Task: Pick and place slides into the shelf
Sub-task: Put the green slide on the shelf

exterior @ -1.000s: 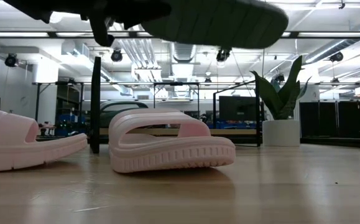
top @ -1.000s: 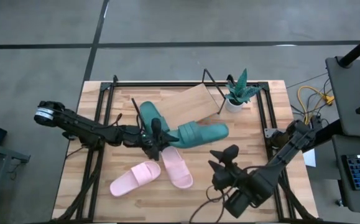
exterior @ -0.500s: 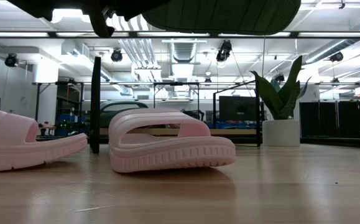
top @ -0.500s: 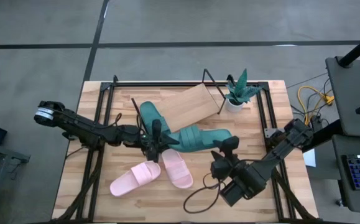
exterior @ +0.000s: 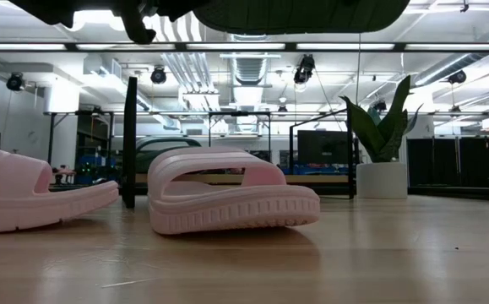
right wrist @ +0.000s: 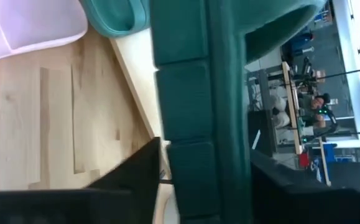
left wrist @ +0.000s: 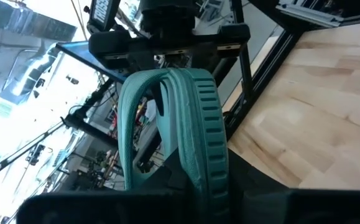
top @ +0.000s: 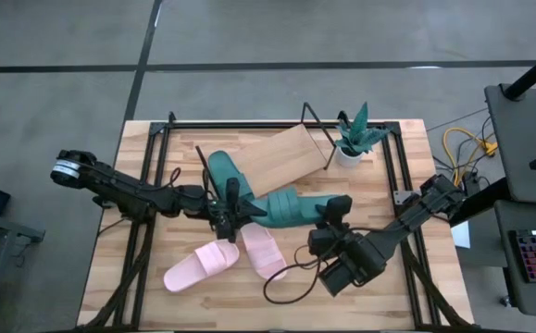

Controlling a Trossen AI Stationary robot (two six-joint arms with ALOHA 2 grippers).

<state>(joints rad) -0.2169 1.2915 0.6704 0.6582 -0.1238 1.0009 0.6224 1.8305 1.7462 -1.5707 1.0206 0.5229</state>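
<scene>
Left gripper (top: 223, 215) was pinching the toe end of a green slide (top: 291, 207), holding it up off the counter (top: 406, 296). Right gripper (top: 328, 222) had its fingers around the heel end, couldn't tell if it had clamped yet. Looked like a handover step. Next: carry it to the shelf (top: 281, 157), where the other green slide (top: 223, 172) leaned. Pink slides (top: 230, 256) waited below.

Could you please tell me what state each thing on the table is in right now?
Held green slide: lifted off the table, between both claws.
Other green slide: resting partly on the shelf.
Pink slides: both on the tabletop, upright.
Shelf: slanted.
Left claw: shut on the held green slide.
Right claw: at the held green slide's end.
Plant: upright.
</scene>
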